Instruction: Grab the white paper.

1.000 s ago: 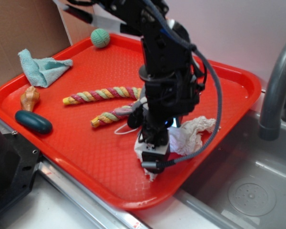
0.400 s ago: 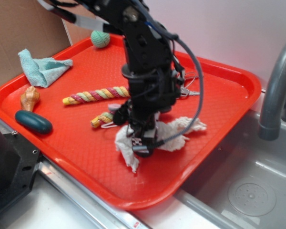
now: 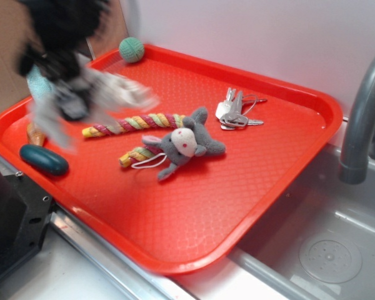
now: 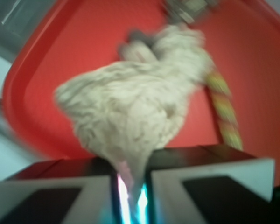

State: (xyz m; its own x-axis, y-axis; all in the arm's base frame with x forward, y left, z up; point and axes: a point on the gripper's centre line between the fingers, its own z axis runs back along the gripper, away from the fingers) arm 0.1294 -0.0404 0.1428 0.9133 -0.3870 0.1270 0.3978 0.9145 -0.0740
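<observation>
My gripper [image 4: 131, 179] is shut on the white paper [image 4: 130, 116], whose crumpled bulk hangs from the narrow pinch between the two fingers [image 4: 210, 184] in the wrist view. In the exterior view the arm is a dark motion-blurred shape at the upper left, with the gripper [image 3: 67, 103] above the left part of the red tray [image 3: 206, 244]. There the white paper [image 3: 106, 90] streams out as a pale blur over the rope toy's left end.
On the tray lie a grey plush mouse [image 3: 182, 145], two braided rope toys [image 3: 134, 123], keys [image 3: 234, 112], a green ball [image 3: 131, 49], a dark teal oval [image 3: 44, 160] and an orange shell [image 3: 34, 132]. A sink and grey faucet [image 3: 362, 112] stand at the right.
The arm has swung fast from the tray's front middle to its upper left, carrying the white paper up off the tray. The plush mouse and keys it hid now show.
</observation>
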